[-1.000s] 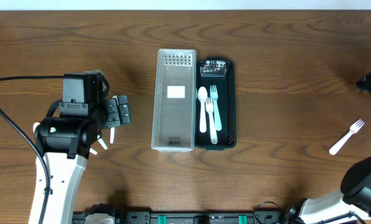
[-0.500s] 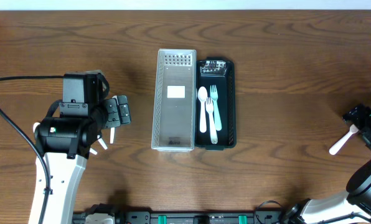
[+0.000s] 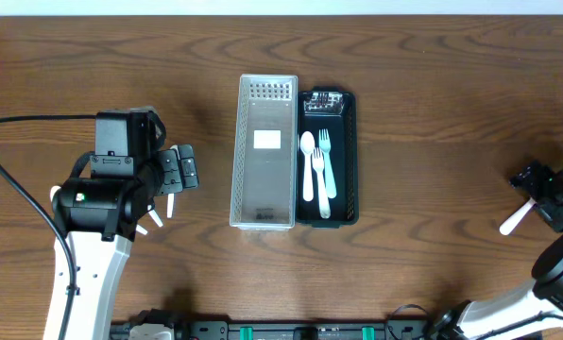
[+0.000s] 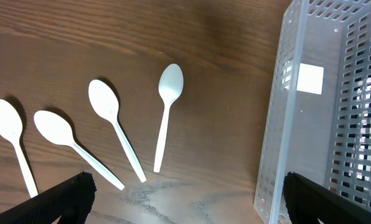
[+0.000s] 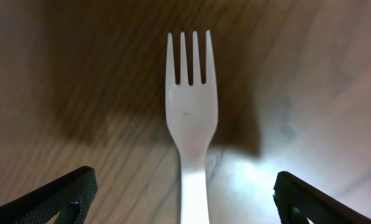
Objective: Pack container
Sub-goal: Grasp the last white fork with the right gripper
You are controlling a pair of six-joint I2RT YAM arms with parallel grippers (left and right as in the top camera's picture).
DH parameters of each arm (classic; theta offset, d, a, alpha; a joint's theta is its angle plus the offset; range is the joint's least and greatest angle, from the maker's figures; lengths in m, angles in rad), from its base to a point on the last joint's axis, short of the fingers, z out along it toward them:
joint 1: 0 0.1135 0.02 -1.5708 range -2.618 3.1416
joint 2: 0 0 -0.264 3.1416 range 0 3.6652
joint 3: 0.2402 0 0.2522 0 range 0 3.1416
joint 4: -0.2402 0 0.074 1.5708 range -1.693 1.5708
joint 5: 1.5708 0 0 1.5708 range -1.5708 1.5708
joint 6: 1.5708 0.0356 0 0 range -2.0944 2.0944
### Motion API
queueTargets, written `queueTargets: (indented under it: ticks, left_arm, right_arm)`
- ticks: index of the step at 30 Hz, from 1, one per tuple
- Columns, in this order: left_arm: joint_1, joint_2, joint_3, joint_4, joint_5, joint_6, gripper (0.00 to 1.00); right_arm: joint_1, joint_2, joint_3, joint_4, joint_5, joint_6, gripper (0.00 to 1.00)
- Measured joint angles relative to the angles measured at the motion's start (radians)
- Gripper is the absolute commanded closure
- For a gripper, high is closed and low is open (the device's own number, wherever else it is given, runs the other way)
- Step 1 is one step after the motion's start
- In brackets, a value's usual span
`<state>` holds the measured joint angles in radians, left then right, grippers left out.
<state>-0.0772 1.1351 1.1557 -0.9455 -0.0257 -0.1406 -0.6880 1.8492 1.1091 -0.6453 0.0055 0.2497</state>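
We see the black tray (image 3: 348,184) at the middle of the table (image 3: 433,76), its long side pressed against a clear perforated basket (image 3: 265,189) that stands on the left arm's side of it. Inside the tray lie 1 white spoon (image 3: 307,168) and 2 white forks (image 3: 328,170), lengthwise and close together. Well apart from the tray, on the left, the left gripper (image 4: 192,199) hangs above 4 loose spoons (image 4: 114,130). They lie on the wood in a loose fan, bowls away from the wrist camera, none touching another. Its jaws are spread wide with nothing between them, the 2 black fingertips (image 4: 67,198) at the lower corners of the wrist view and the basket's wall just beside the spoons. Far out on the right, the right gripper (image 5: 188,199) is low over a single loose fork (image 5: 192,118) lying flat on the table, tines pointing away from the wrist. Its jaws are also released, 1 fingertip on either side of the handle and clearly apart from it. In the overhead view only the handle end of that fork shows beyond the gripper.
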Motion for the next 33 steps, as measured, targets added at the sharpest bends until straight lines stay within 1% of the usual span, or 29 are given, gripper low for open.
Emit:
queueTargets:
  ticks: [2,7,10,12,13,14,16,25,28,29,30,33]
  left_arm:
    - [0.0,0.0,0.0,0.0,0.0,0.0,0.02]
    - [0.0,0.0,0.0,0.0,0.0,0.0,0.02]
    - [0.0,0.0,0.0,0.0,0.0,0.0,0.02]
    - [0.0,0.0,0.0,0.0,0.0,0.0,0.02]
    - [0.0,0.0,0.0,0.0,0.0,0.0,0.02]
    - [0.0,0.0,0.0,0.0,0.0,0.0,0.02]
    - [0.0,0.0,0.0,0.0,0.0,0.0,0.02]
    - [0.0,0.0,0.0,0.0,0.0,0.0,0.02]
    - [0.0,0.0,0.0,0.0,0.0,0.0,0.02]
    - [0.0,0.0,0.0,0.0,0.0,0.0,0.02]
    - [0.0,0.0,0.0,0.0,0.0,0.0,0.02]
    - [0.0,0.0,0.0,0.0,0.0,0.0,0.02]
  right_arm:
    - [0.0,0.027,0.001,0.003,0.011,-0.006,0.06]
    - [0.0,0.029,0.002,0.013,0.013,-0.009,0.07]
    - [0.0,0.029,0.002,0.02,0.013,-0.016,0.18]
    - [0.0,0.03,0.002,0.022,0.014,-0.019,0.29]
    - [0.0,0.031,0.002,0.022,0.015,-0.021,0.35]
    - [0.0,0.031,0.002,0.022,0.015,-0.024,0.44]
    - [0.0,0.031,0.002,0.023,0.016,-0.023,0.52]
    - [0.0,0.031,0.002,0.024,0.003,-0.024,0.79]
    - [0.0,0.031,0.002,0.023,-0.001,-0.019,0.86]
    - [0.0,0.031,0.002,0.023,-0.003,-0.016,0.91]
    - [0.0,0.031,0.002,0.024,-0.005,-0.015,0.99]
    - [0.0,0.031,0.003,0.022,-0.013,-0.004,0.99]
